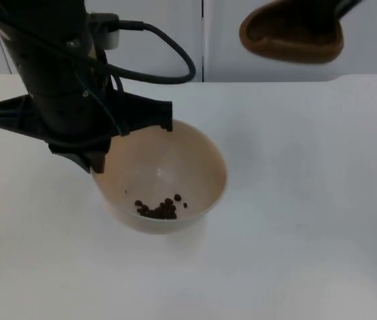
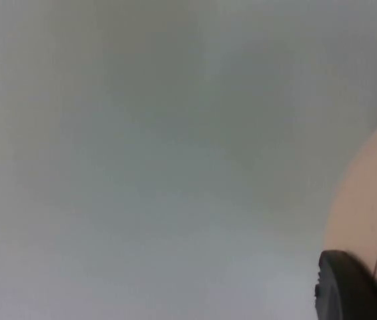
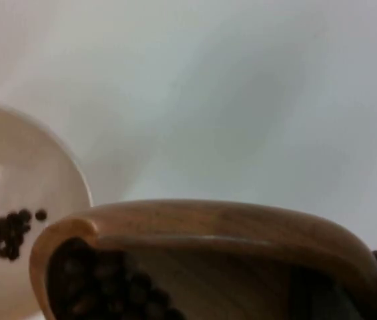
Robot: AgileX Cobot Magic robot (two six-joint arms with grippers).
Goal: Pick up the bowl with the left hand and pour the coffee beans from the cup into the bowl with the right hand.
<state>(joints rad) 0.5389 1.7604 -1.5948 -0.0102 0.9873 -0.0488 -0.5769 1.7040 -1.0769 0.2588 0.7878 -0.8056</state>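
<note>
A cream bowl [image 1: 175, 170] sits left of the table's middle with a small heap of coffee beans [image 1: 160, 209] in its near side. My left gripper [image 1: 96, 165] is shut on the bowl's left rim; the left wrist view has the bowl's outer wall [image 2: 368, 200] beside a black fingertip [image 2: 348, 290]. A brown wooden cup [image 1: 293, 32] hangs high at the back right, held by my right gripper [image 1: 341, 8]. In the right wrist view the cup [image 3: 215, 230] still has beans [image 3: 108, 287] inside, and the bowl [image 3: 28, 167] lies below and beyond it.
The white table top [image 1: 308, 200] spreads to the right and front of the bowl. A grey partition wall [image 1: 215, 40] closes off the back. The left arm's black body [image 1: 61, 87] hangs over the table's left part.
</note>
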